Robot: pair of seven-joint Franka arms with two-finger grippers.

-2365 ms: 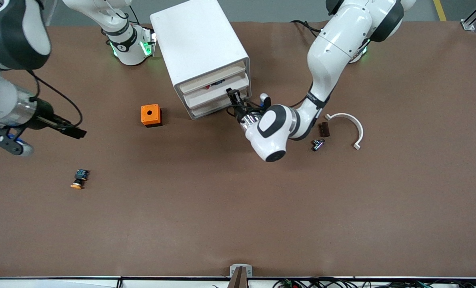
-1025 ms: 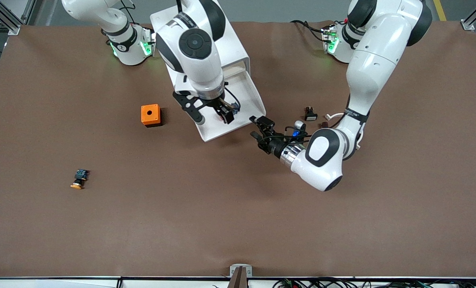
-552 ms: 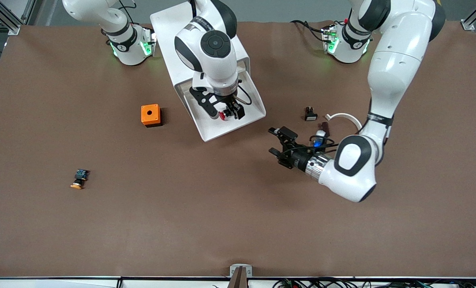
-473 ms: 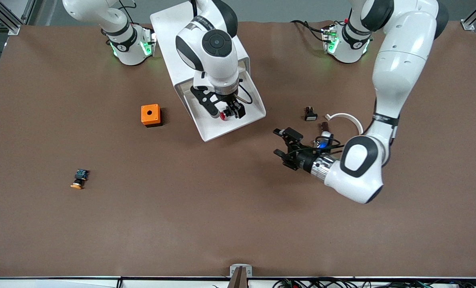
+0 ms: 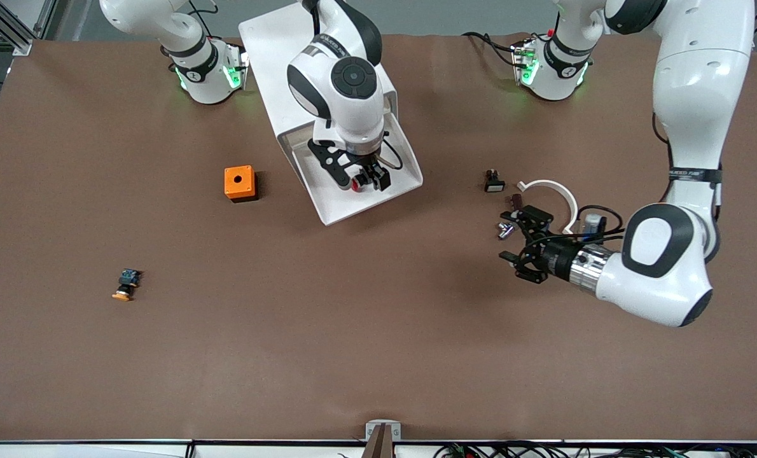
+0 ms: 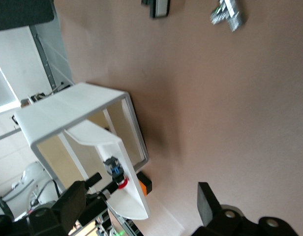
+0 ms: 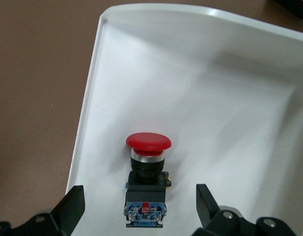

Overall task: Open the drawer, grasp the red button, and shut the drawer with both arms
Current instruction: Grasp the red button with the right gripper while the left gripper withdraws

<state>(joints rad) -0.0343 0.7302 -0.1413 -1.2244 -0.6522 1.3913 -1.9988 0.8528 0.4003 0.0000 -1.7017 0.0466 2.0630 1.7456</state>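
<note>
Now the right gripper (image 5: 359, 180), jaws spread and empty, is hanging over the red-capped button (image 7: 147, 180) lying in the pulled-out drawer (image 5: 327, 207), and should be descending straight to pinch its body, while the open, empty left gripper (image 5: 523, 245) is waiting near the table's left-arm end.

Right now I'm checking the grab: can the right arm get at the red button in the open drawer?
Probably yes. The right gripper hangs over the open drawer, jaws open astride the red button, nothing between them.
</note>
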